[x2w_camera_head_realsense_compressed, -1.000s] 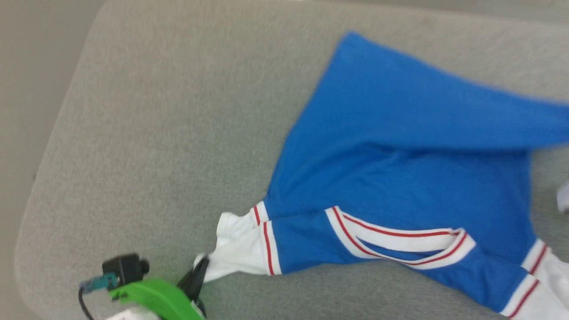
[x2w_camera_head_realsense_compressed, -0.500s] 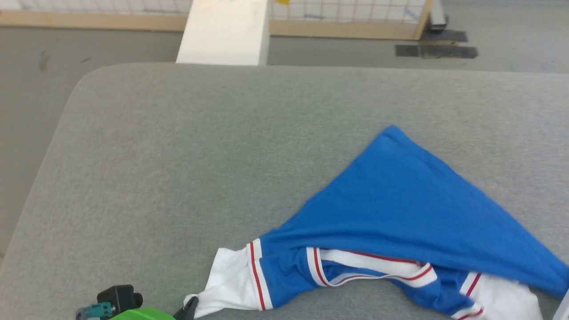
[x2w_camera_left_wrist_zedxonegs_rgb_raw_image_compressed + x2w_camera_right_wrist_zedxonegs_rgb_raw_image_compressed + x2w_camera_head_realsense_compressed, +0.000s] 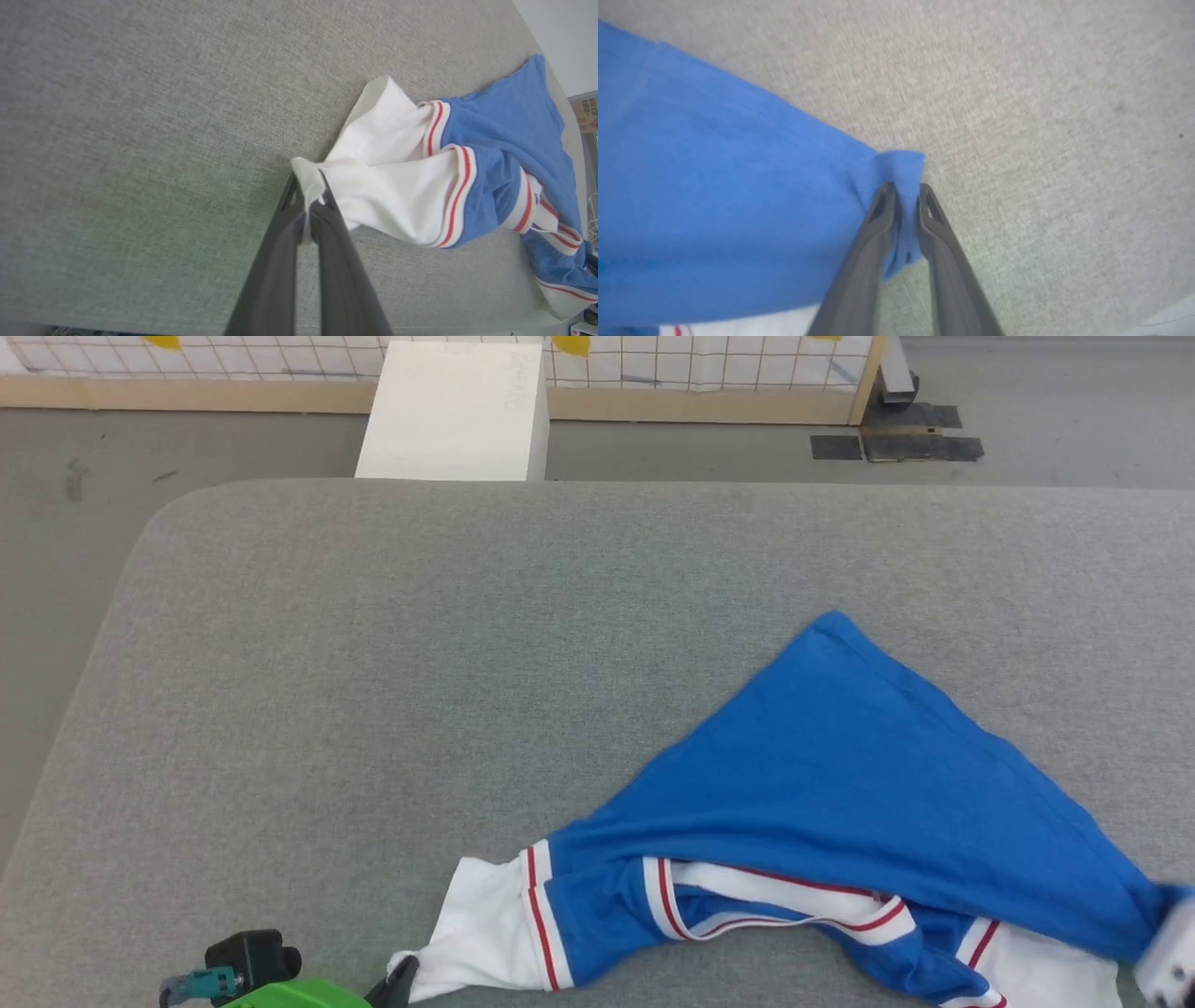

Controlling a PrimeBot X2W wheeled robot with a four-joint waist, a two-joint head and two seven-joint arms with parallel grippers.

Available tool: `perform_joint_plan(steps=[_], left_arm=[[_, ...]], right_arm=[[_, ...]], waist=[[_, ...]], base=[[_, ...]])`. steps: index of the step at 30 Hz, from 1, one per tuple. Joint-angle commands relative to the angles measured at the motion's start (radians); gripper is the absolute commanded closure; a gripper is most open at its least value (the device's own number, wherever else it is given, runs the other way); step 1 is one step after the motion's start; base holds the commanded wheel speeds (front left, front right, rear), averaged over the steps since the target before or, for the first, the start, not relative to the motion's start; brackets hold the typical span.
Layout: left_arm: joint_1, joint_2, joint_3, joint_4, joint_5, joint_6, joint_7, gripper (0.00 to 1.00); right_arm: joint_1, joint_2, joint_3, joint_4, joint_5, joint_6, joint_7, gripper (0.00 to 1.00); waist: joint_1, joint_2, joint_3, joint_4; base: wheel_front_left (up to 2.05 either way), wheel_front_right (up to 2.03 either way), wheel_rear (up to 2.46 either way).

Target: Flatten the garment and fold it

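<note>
The garment (image 3: 840,784) is a bright blue shirt with white, red-striped sleeves, lying crumpled in a rough triangle on the grey table (image 3: 373,663). My left gripper (image 3: 306,179) is shut on the tip of a white sleeve (image 3: 373,186) at the lower left of the head view, where its dark fingertip (image 3: 403,980) just shows. My right gripper (image 3: 903,189) pinches a bunched blue corner (image 3: 901,165) of the garment close over the table, with cloth filling the narrow gap between its fingers. A pale part of that arm (image 3: 1172,961) shows at the lower right edge.
The padded grey table has rounded corners; its left edge (image 3: 84,709) drops to the floor. Behind it stand a white box (image 3: 453,411) and a wood-framed mesh fence (image 3: 709,373). Bare tabletop stretches left of and behind the garment.
The head camera has tilted up, bringing the floor and fence into view. The blue cloth that was raised toward the right now lies lower on the table. My right fingers have parted slightly.
</note>
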Motion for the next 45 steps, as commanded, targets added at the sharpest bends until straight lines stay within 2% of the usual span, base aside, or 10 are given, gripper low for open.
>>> perform_joint_plan(steps=[1, 10, 16, 23, 38, 39, 40, 41, 42, 45], left_arm=[[-0.001, 0.007, 0.000, -0.001, -0.006, 0.007, 0.002, 1.00], [-0.025, -0.001, -0.011, -0.001, -0.014, -0.001, -0.004, 1.00], [-0.057, -0.007, -0.020, 0.003, -0.014, -0.009, -0.014, 1.00], [-0.095, -0.020, -0.034, 0.023, -0.018, -0.020, -0.032, 1.00], [-0.148, -0.038, -0.057, 0.069, -0.027, -0.041, -0.070, 1.00], [-0.150, -0.039, -0.058, 0.074, -0.027, -0.042, -0.073, 1.00], [-0.151, -0.039, -0.059, 0.076, -0.028, -0.043, -0.074, 1.00], [-0.152, -0.039, -0.059, 0.079, -0.028, -0.043, -0.075, 1.00], [-0.152, -0.039, -0.059, 0.081, -0.028, -0.042, -0.076, 1.00], [-0.148, -0.038, -0.059, 0.086, -0.028, -0.039, -0.077, 1.00]], right_arm=[[-0.034, 0.006, 0.026, -0.021, 0.020, -0.001, -0.048, 0.00], [-0.203, -0.084, 0.332, -0.014, 0.091, -0.001, -0.421, 0.00], [-0.374, -0.166, 0.536, 0.149, 0.121, -0.001, -0.489, 0.00], [-0.570, -0.223, 0.680, 0.349, 0.135, -0.001, -0.370, 0.00], [-0.782, -0.243, 0.771, 0.542, 0.080, -0.001, 0.158, 0.00], [-0.782, -0.240, 0.767, 0.541, 0.074, -0.001, 0.192, 0.25], [-0.781, -0.240, 0.761, 0.541, 0.067, -0.001, 0.215, 0.64], [-0.777, -0.241, 0.756, 0.539, 0.057, -0.001, 0.244, 0.93], [-0.773, -0.241, 0.753, 0.534, 0.050, -0.001, 0.262, 1.00], [-0.747, -0.231, 0.735, 0.487, 0.045, -0.001, 0.248, 1.00]], waist=[[0.0000, 0.0053, 0.000, 0.002], [0.0000, 0.0053, 0.036, 0.026], [0.0000, 0.0053, 0.095, 0.055], [0.0000, 0.0053, 0.164, 0.106], [0.0000, 0.0053, 0.250, 0.162], [0.0000, 0.0053, 0.251, 0.163], [0.0000, 0.0053, 0.251, 0.163], [0.0000, 0.0053, 0.250, 0.163], [0.0000, 0.0053, 0.248, 0.162], [0.0000, 0.0053, 0.232, 0.155]], base=[[0.00, 0.00, 0.00], [0.00, 0.00, 0.00], [0.00, 0.00, 0.00], [0.00, 0.00, 0.00], [0.00, 0.00, 0.00], [0.00, 0.00, 0.00], [0.00, 0.00, 0.00], [0.00, 0.00, 0.00], [0.00, 0.00, 0.00], [0.00, 0.00, 0.00]])
